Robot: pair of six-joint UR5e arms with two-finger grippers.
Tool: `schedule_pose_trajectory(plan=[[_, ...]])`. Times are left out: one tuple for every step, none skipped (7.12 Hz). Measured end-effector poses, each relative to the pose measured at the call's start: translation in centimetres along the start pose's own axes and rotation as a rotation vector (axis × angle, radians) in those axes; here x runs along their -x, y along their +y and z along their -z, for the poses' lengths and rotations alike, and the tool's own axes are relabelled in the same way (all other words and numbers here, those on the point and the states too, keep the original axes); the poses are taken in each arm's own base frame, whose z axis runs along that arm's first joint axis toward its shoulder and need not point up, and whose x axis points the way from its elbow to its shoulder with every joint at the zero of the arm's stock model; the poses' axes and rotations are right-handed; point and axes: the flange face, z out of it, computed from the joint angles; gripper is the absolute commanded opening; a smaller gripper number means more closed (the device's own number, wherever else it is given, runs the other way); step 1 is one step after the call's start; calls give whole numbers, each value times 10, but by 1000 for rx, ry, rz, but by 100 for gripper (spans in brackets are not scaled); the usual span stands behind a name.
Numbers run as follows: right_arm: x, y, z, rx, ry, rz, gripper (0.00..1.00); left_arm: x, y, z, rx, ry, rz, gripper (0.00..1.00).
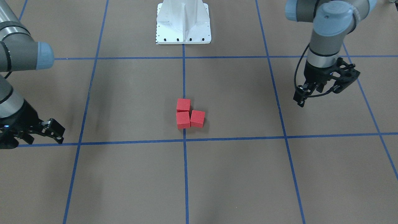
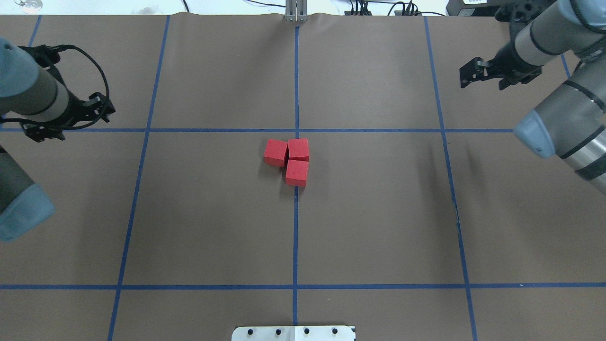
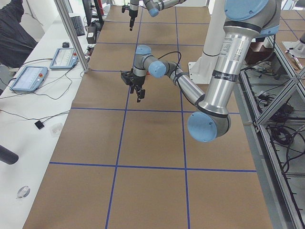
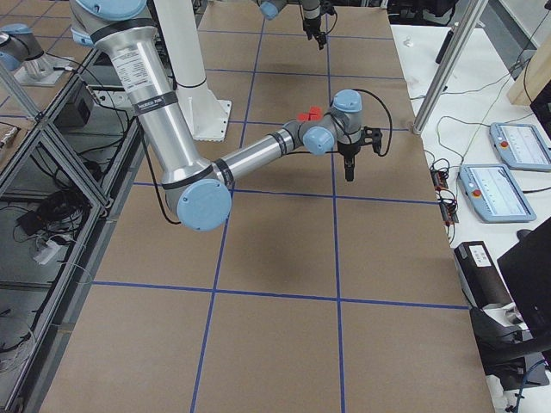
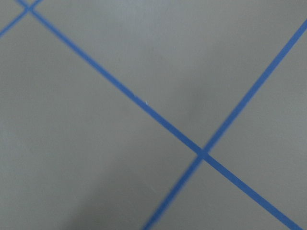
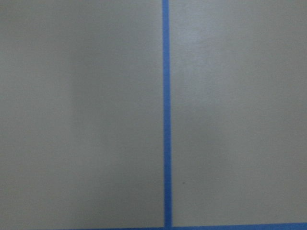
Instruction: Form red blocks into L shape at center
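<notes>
Three red blocks sit together in an L on the brown floor at the center (image 2: pixel 312 156), on and beside the vertical blue line. In the overhead view they are the corner block (image 2: pixel 298 149), one to its left (image 2: pixel 275 152) and one below it (image 2: pixel 297 173). The front view shows them too (image 1: pixel 183 105) (image 1: pixel 183 120) (image 1: pixel 197 119). My left gripper (image 2: pixel 108 108) (image 1: pixel 300 101) hangs far to the left of them, fingers open and empty. My right gripper (image 2: pixel 466 76) (image 1: pixel 59 132) is far to the right, also open and empty.
The white robot base plate (image 1: pixel 183 31) stands behind the blocks on the center line. Blue tape lines (image 2: pixel 296 237) divide the brown floor into large squares. Both wrist views show only bare floor and tape. Desks with tablets (image 4: pixel 499 181) lie beyond the far table edge.
</notes>
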Motion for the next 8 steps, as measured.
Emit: schedule_pose_trajectory(plan=[[-48, -3, 11, 13, -1, 31, 99, 42, -24, -1, 27, 16, -124, 100], [-96, -2, 21, 25, -3, 57, 99, 88, -52, 0, 59, 24, -261, 100], [-142, 6, 32, 36, -9, 74, 99, 136, -79, -4, 72, 10, -414, 100], [-182, 14, 44, 45, -29, 76, 99, 185, -111, -11, 88, -3, -553, 100], [-216, 22, 57, 50, -59, 50, 99, 236, -140, -21, 129, 24, -647, 100], [-247, 32, 69, 47, -80, 25, 99, 281, -162, -34, 162, 92, -697, 100], [-278, 48, 74, 48, -81, 36, 99, 314, -176, -43, 152, 142, -719, 100], [-304, 67, 71, 57, -66, 66, 99, 334, -184, -52, 135, 161, -726, 100]])
